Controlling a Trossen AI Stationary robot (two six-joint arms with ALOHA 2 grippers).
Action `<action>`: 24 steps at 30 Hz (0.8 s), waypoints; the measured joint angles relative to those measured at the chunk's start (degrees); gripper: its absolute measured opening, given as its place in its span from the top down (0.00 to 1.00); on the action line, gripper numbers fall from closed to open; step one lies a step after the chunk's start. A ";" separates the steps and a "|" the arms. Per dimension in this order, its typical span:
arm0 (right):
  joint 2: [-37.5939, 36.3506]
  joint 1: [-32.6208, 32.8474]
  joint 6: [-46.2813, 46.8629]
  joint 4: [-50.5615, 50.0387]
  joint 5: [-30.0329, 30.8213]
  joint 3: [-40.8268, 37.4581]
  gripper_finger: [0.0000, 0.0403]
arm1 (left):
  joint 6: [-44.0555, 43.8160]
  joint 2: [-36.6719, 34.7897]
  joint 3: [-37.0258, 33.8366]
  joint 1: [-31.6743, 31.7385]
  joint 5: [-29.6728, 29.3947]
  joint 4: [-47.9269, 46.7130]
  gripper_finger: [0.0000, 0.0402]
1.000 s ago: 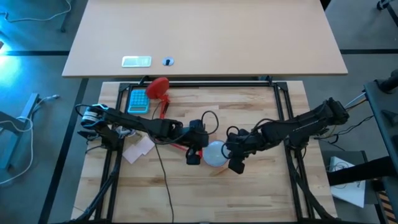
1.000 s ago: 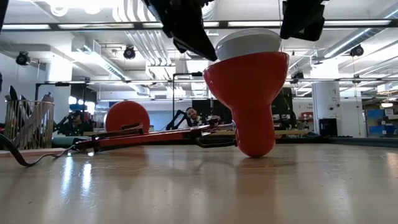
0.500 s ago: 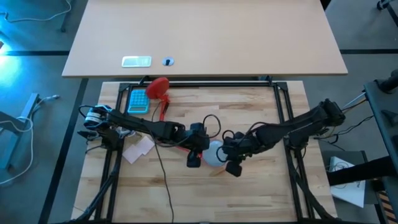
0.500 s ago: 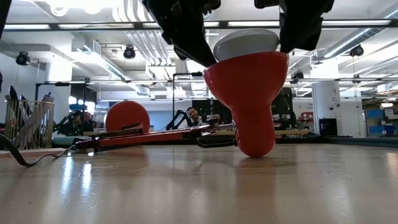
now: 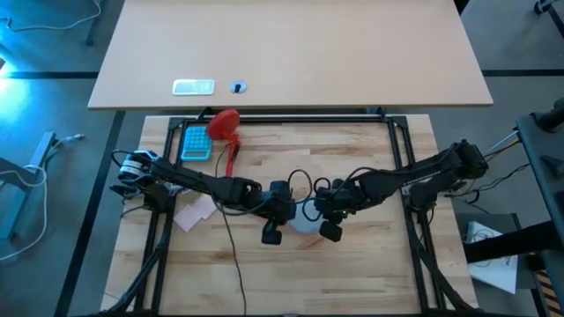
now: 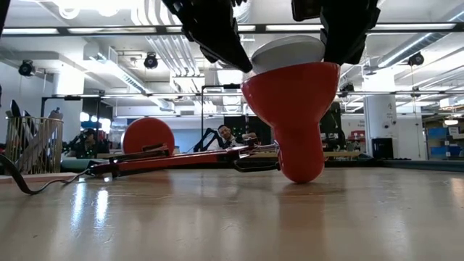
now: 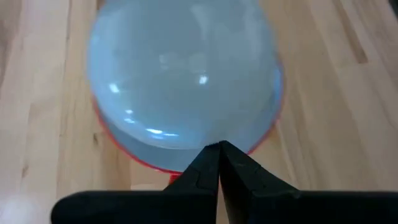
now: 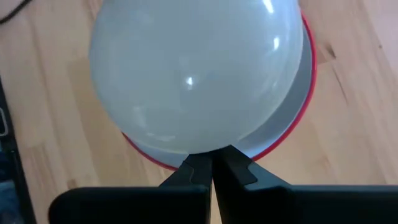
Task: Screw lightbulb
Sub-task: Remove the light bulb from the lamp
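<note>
Both grippers, left (image 5: 272,231) and right (image 5: 330,227), fingers pressed together, have closed in at 9 and 3 o'clock of the lightbulb (image 5: 307,214) on the wooden table (image 5: 370,264).

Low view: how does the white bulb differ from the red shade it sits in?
The bulb is white and rounded like a dome; the shade is red and funnel-shaped, narrowing downward. The shade rests on the table; the bulb sits in the shade's open top, with only its crown showing above the rim. Both look smooth and glossy.
</note>
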 joint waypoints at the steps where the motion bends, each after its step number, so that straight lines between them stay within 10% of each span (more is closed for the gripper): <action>1: 0.00 -0.12 -0.57 -0.29 0.01 0.00 1.00 | 0.00 -0.02 0.11 -0.37 0.00 -0.08 1.00; 11: -0.42 0.09 -2.63 -4.25 -2.24 0.00 1.00 | -2.61 -0.10 4.26 1.30 0.33 -9.89 1.00; 24: -0.22 1.36 0.13 -1.35 -6.82 0.00 1.00 | 4.59 2.73 3.88 6.39 5.03 -0.05 1.00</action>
